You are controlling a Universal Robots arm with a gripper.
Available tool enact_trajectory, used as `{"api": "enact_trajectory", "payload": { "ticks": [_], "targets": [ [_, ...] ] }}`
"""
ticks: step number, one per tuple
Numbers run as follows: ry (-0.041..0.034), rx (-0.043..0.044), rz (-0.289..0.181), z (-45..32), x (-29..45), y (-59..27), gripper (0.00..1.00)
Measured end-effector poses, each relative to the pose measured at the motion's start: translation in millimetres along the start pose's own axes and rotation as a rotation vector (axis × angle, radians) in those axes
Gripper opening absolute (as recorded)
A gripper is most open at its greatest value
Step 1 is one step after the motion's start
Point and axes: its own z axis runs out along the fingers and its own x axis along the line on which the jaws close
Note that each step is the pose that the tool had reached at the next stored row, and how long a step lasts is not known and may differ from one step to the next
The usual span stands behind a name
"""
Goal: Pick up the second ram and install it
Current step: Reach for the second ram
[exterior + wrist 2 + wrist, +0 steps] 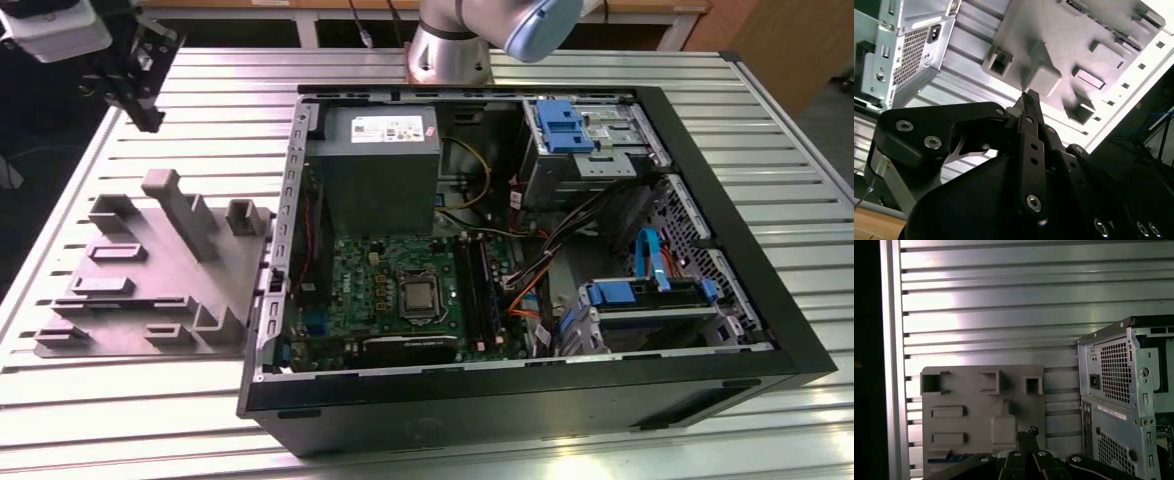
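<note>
Our fingers (1029, 115) are pressed together with nothing between them. The gripper (150, 120) hangs at ten o'clock in the exterior view, over the bench (200, 110). The tray (134, 305) lies toward six o'clock from it, well apart. We take the thin blue strip lying in a tray slot, seen in the first wrist view, for the ram (951, 458). The case (534, 400) stands at three o'clock of the tray. We judge that shut fingers coming down could knock the ram or the tray's posts, and an off-centre pinch could tilt it.
</note>
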Motion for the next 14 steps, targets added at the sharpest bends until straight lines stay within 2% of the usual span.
{"api": "enact_trajectory", "payload": {
  "ticks": [14],
  "targets": [
    [0.0000,0.0000,0.000,8.3,25.1,-20.4,0.10]
  ]
}}
